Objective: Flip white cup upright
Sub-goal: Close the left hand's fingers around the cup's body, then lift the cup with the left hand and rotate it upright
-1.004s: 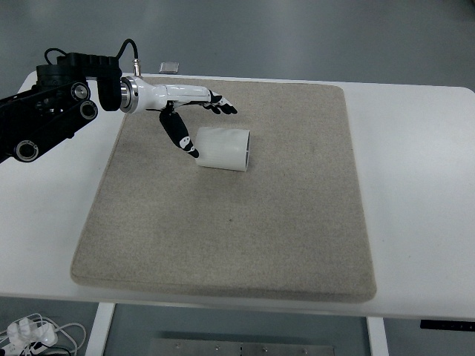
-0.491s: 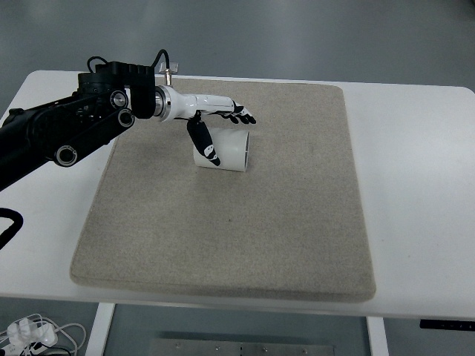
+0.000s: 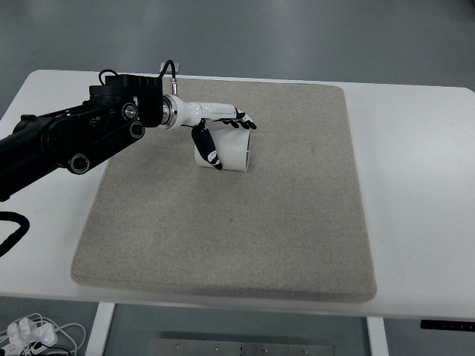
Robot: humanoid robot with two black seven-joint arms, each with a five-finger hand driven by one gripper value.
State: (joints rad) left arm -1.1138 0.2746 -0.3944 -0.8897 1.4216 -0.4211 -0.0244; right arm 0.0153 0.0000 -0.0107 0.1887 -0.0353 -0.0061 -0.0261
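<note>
Left hand has closed in, seemingly touching white cup.

White rectangular desk carries the work. Beige rectangular felt mat lies flat on it, covering most of the top.

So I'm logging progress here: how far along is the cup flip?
Done: the left hand is at the cup, fingers over its top, thumb down the near side. In hand: closing the grasp; whether it grips is unclear. Left: everything else, since the cup lies on its side on the mat.
</note>
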